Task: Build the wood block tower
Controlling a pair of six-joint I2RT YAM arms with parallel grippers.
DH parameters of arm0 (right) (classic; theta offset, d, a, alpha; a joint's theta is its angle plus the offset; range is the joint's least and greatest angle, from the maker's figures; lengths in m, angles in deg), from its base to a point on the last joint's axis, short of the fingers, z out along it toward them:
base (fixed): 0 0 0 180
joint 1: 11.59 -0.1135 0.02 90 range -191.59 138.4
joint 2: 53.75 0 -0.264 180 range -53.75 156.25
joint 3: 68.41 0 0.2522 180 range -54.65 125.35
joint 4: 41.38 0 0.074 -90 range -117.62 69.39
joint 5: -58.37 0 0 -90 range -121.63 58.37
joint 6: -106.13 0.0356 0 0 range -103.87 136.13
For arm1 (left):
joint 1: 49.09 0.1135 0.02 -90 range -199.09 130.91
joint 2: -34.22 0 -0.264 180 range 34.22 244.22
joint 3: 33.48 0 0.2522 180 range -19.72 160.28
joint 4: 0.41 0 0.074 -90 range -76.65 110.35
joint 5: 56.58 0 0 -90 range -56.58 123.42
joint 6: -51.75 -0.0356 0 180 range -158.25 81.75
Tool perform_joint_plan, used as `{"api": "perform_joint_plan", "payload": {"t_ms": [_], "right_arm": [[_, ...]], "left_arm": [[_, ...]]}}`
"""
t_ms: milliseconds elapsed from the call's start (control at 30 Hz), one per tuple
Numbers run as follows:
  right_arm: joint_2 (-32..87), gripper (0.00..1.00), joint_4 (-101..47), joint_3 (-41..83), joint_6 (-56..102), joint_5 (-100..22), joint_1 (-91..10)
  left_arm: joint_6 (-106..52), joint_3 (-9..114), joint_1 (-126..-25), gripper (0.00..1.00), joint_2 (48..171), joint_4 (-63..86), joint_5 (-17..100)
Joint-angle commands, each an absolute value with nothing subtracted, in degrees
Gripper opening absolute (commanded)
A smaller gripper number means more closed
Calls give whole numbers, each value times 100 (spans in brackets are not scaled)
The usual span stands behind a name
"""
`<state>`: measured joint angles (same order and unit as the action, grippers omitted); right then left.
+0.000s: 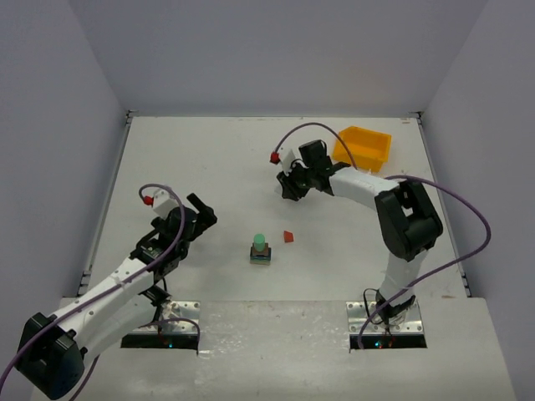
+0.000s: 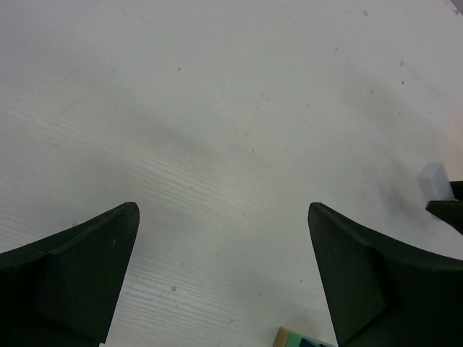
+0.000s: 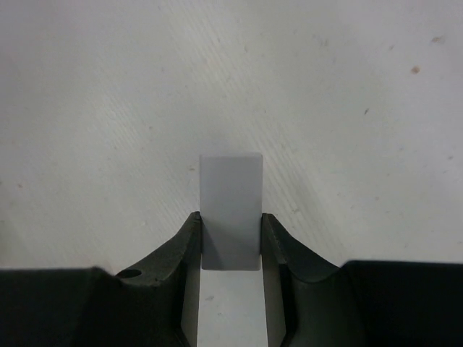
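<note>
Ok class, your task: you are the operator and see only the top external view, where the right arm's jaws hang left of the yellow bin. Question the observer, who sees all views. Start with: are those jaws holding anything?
Observer: Yes, the right wrist view shows the right gripper shut on a block, gripped by its long sides.
Operator: What colour is it?
Observer: Pale grey-white, with no paint showing on the face in view.
Operator: And the left jaws?
Observer: The left gripper is open; table and a corner of the block tower show between the jaws.
</note>
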<state>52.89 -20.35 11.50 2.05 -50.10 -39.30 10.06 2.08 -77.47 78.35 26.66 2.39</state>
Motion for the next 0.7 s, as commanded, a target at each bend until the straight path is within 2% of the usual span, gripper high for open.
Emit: {"api": "perform_joint_plan", "payload": {"t_ms": [0, 333, 667], "right_arm": [[4004, 11, -1835, 1272, -338, -5568, -4151], [2617, 15, -321, 1327, -661, -6133, -5205], [2724, 17, 772, 1615, -758, -5395, -6385]], "left_arm": [[630, 322, -7686, 100, 7611, 2452, 219], [455, 109, -7680, 100, 7270, 2272, 615], [437, 58, -7686, 100, 7175, 2300, 627]]}}
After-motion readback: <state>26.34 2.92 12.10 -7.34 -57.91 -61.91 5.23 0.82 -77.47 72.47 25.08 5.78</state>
